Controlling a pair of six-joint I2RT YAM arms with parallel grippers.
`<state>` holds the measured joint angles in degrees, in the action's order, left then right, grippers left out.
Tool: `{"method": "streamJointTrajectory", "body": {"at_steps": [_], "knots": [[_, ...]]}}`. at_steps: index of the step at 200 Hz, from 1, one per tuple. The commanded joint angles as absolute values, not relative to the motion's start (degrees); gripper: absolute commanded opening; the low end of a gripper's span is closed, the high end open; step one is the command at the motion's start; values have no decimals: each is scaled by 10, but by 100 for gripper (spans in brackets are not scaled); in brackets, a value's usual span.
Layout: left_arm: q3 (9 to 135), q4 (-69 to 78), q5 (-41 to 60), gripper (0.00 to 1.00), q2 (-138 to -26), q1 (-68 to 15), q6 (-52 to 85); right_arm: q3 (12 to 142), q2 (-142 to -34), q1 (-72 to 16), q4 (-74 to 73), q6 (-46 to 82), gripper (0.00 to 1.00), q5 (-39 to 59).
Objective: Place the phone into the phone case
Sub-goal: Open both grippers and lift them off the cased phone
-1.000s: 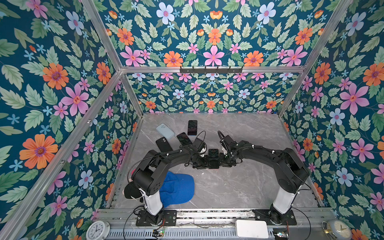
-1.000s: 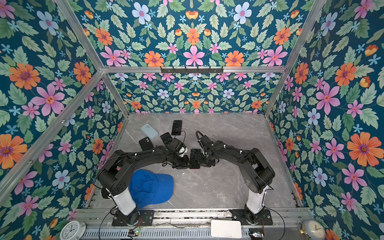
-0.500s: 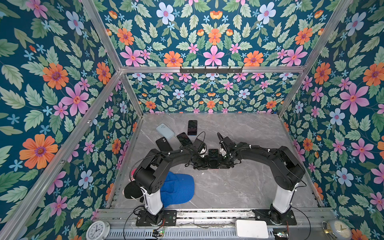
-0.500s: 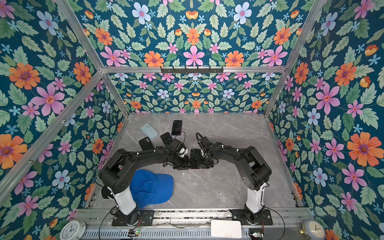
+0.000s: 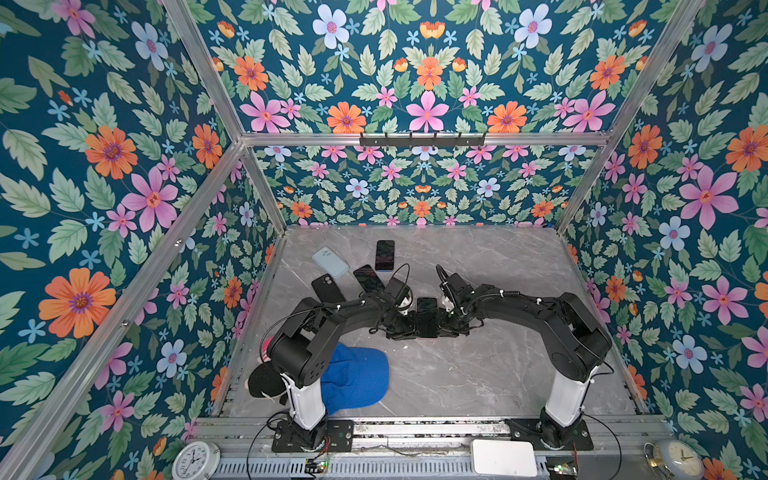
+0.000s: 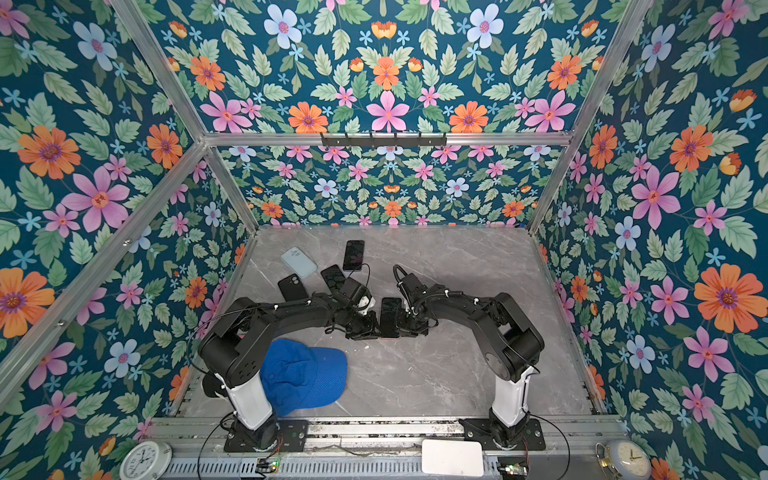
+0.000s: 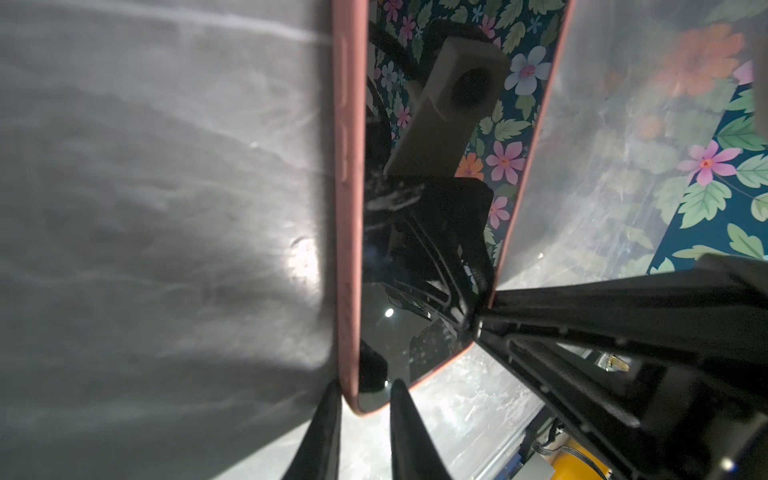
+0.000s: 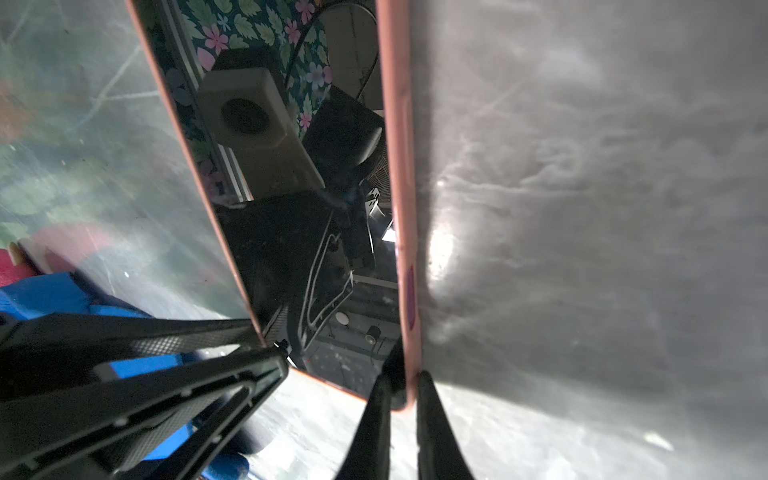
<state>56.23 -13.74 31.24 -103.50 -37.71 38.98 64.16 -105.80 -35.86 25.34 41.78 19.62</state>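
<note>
Jaws narrowed since earlier — left jaws, right jaws both clamped on pink phone case (image 7: pixel 348 208), phone (image 5: pixel 427 316) inside

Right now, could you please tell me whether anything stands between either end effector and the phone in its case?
Nothing visible does. The left end effector pinches one corner of the pink case, the right end effector the neighbouring corner, and the phone sits inside the case's rim.
</note>
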Motion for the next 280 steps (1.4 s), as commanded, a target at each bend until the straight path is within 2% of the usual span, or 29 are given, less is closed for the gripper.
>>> {"method": "streamJointTrajectory", "body": {"at_steps": [1, 27, 76, 143, 226, 280], "knots": [[560, -130, 310, 21, -1028, -379, 390, 640, -1058, -362, 240, 424, 12, 208], [569, -166, 278, 22, -1013, -379, 375, 642, -1045, -361, 256, 413, 14, 189], [641, -240, 229, 37, -1035, -360, 312, 715, -1045, -353, 310, 351, 25, 91], [771, -244, 241, 54, -1138, -332, 276, 767, -1094, -298, 272, 327, 33, 127], [800, -226, 285, 48, -1190, -324, 280, 791, -1154, -289, 243, 334, 35, 180], [780, -195, 307, 33, -1192, -326, 297, 785, -1171, -289, 230, 340, 35, 193]]}}
